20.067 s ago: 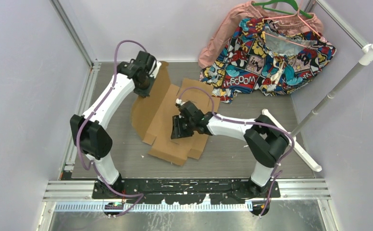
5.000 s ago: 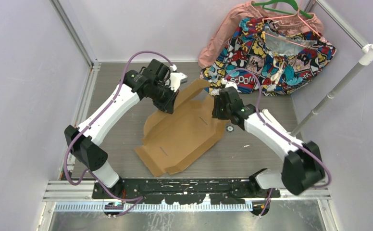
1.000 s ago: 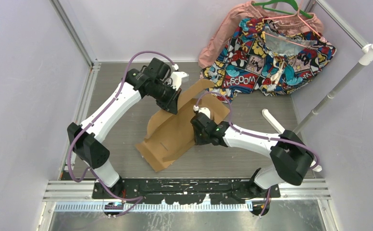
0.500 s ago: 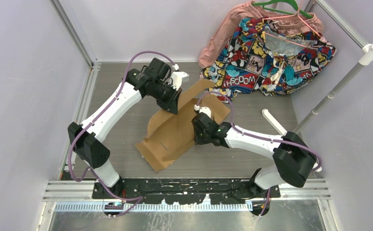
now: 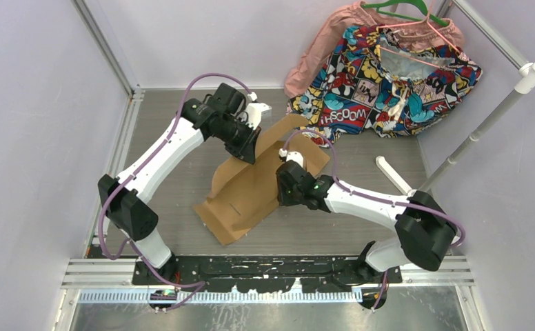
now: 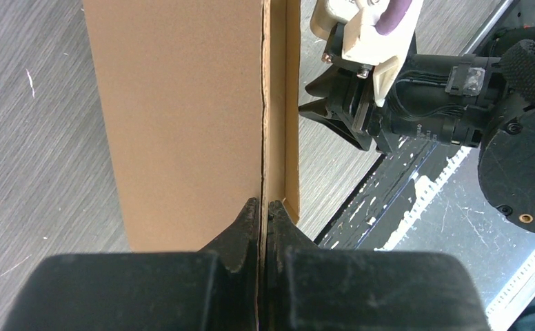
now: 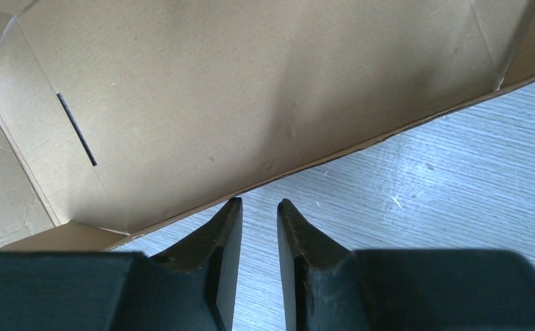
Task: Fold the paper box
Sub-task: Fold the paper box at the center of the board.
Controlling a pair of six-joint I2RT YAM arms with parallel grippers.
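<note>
The paper box (image 5: 247,193) is a brown cardboard sheet, partly folded, lying mid-table with one long panel standing up. My left gripper (image 5: 251,148) is shut on the top edge of that upright panel. In the left wrist view the thin cardboard edge (image 6: 182,103) runs straight between the left gripper (image 6: 265,205). My right gripper (image 5: 283,194) is low at the box's right edge. In the right wrist view the right gripper (image 7: 259,207) is open by a narrow gap over bare table, and the box's inner face (image 7: 251,89) is just beyond the tips.
A comic-print cloth (image 5: 389,83) and a pink garment (image 5: 320,48) hang at the back right. A white rod (image 5: 489,121) slants along the right side. A white bar (image 5: 391,172) lies on the table by the right arm. A metal rail (image 5: 121,138) borders the left.
The right arm's elbow has crept a little to the right while its gripper stays at the box's right edge. The left gripper keeps its hold and is still now, after shifting to the right.
</note>
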